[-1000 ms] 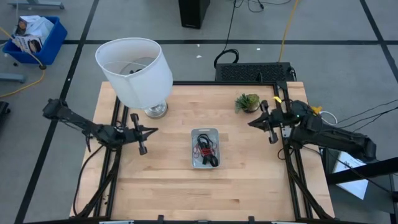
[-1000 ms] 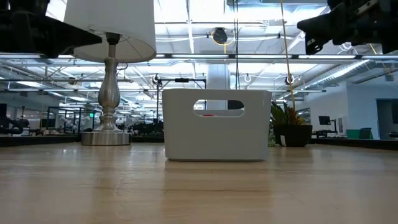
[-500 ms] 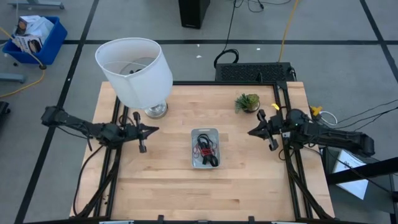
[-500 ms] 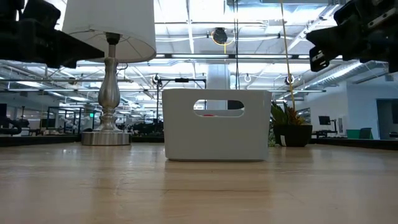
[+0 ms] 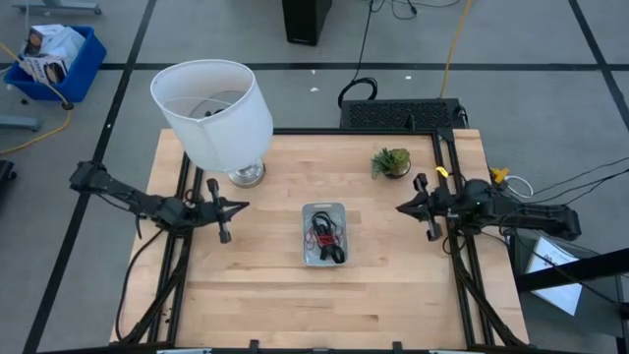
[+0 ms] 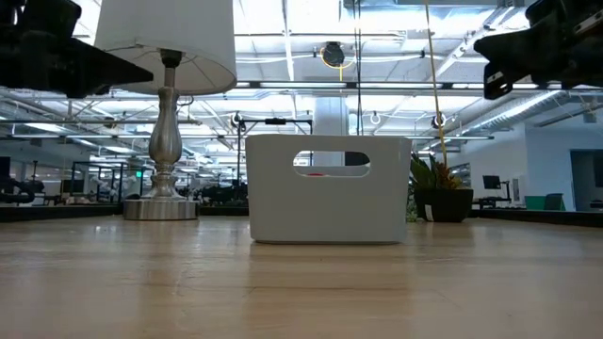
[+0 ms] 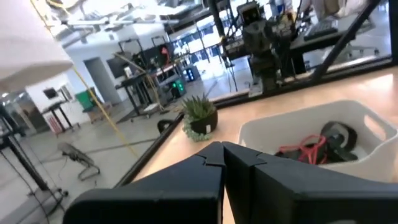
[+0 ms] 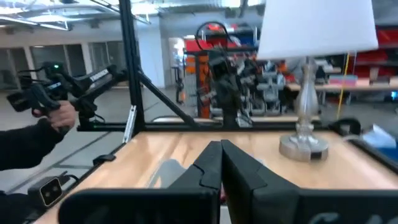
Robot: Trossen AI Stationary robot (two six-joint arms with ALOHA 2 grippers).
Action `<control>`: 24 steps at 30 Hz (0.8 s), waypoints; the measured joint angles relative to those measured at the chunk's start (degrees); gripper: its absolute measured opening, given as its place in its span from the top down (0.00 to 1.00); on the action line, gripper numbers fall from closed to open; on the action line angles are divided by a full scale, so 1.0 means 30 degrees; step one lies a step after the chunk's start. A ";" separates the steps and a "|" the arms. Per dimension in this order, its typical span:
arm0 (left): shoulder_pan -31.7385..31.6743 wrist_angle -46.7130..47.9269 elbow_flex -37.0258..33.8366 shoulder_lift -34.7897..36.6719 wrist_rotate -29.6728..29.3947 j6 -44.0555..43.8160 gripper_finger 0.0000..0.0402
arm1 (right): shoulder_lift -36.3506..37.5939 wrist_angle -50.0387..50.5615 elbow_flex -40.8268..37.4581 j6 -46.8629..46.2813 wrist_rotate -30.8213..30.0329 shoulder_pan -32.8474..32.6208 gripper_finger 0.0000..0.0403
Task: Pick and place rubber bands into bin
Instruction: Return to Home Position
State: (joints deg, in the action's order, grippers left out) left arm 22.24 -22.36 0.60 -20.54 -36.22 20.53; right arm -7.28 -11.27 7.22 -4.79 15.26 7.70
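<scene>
The bin [image 5: 324,234], a small silvery-grey tray, stands on its base at the middle of the table. Several black and red-orange rubber bands [image 5: 325,239] lie inside it; they also show in the left wrist view [image 7: 317,142]. In the low view the bin [image 6: 329,188] shows as a white wall with a handle slot. My left gripper [image 5: 242,206] is shut and empty, above the table to the bin's left, pointing toward it. My right gripper [image 5: 398,208] is shut and empty, to the bin's right near the table's right edge.
A lamp with a big white shade [image 5: 212,110] stands at the far left, its metal foot [image 5: 246,175] on the table. A small potted plant [image 5: 391,160] stands at the far right. A person's hand [image 8: 53,115] shows beyond the table in the right wrist view.
My right gripper has shifted slightly toward the near edge. My left gripper has wavered a little and stays about where it was. The bin and bands have not moved.
</scene>
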 joint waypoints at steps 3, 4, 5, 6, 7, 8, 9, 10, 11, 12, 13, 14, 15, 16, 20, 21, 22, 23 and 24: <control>-0.0175 -0.0636 0.0000 0.0001 0.0949 0.0615 1.00 | 0.1173 0.1121 0.0000 0.0350 -0.0004 -0.0153 1.00; -0.0352 -0.0740 0.0000 0.0001 0.1468 0.0781 1.00 | 0.1503 0.1502 0.0000 0.0356 -0.0032 -0.0153 1.00; -0.0578 -0.0838 0.0000 0.0001 0.1883 0.0912 1.00 | 0.1784 0.1824 -0.0028 0.0363 -0.0032 -0.0153 1.00; -0.0851 -0.0921 0.0000 0.0001 0.2099 0.0977 1.00 | 0.2043 0.1922 -0.0138 0.0377 -0.0046 -0.0153 1.00; -0.1147 -0.0987 0.0000 0.0001 0.2189 0.0969 1.00 | 0.2280 0.1896 -0.0301 0.0385 -0.0055 -0.0153 1.00; -0.1462 -0.1011 0.0000 0.0001 0.2321 0.0952 1.00 | 0.2415 0.1770 -0.0448 0.0389 -0.0055 -0.0153 1.00; -0.1796 -0.1008 0.0000 0.0001 0.2574 0.0907 0.99 | 0.2413 0.1489 -0.0586 0.0420 -0.0066 -0.0153 1.00; -0.2119 -0.1030 0.0000 0.0001 0.2827 0.0786 0.99 | 0.2403 0.1184 -0.0747 0.0465 -0.0079 -0.0150 1.00; -0.2407 -0.1100 0.0000 0.0001 0.3054 0.0672 0.99 | 0.2372 0.0785 -0.0990 0.0472 -0.0107 -0.0148 1.00; -0.2672 -0.1229 0.0000 0.0001 0.3207 0.0512 0.99 | 0.2343 0.0620 -0.1212 0.0496 -0.0202 -0.0145 1.00; -0.2855 -0.1312 0.0000 0.0001 0.3293 0.0397 1.00 | 0.2353 0.0343 -0.1475 0.0510 -0.0432 -0.0153 1.00; -0.2992 -0.1361 0.0000 0.0001 0.3309 0.0266 1.00 | 0.2387 0.0078 -0.1727 0.0516 -0.0682 -0.0145 1.00; -0.3046 -0.1432 0.0000 0.0001 0.3305 0.0181 1.00 | 0.2414 0.0077 -0.1933 0.0503 -0.0879 -0.0145 1.00; -0.3055 -0.1505 0.0000 0.0002 0.3267 0.0111 0.99 | 0.2397 0.0057 -0.2033 0.0500 -0.1054 -0.0145 1.00; -0.2649 -0.1654 0.0000 0.0110 0.1994 -0.0038 1.00 | 0.2391 0.0942 -0.1938 0.0895 -0.1107 -0.0145 1.00; -0.2452 -0.1649 0.0000 0.0188 0.1615 0.0005 0.99 | 0.2407 0.0886 -0.1846 0.0895 -0.1078 -0.0145 1.00; -0.2207 -0.1656 0.0000 0.0306 0.1140 0.0116 0.99 | 0.2398 0.0887 -0.1754 0.0895 -0.1084 -0.0145 1.00; -0.1945 -0.1665 0.0000 0.0469 0.0754 0.0340 1.00 | 0.2387 0.1070 -0.1643 0.0892 -0.1066 -0.0145 1.00; -0.1633 -0.1717 0.0000 0.0685 0.0539 0.0659 1.00 | 0.2387 0.1064 -0.1542 0.0873 -0.1052 -0.0145 1.00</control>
State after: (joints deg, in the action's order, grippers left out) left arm 17.34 -27.52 0.60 -18.48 -34.61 22.51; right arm -0.12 -8.08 2.60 -2.18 12.10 7.27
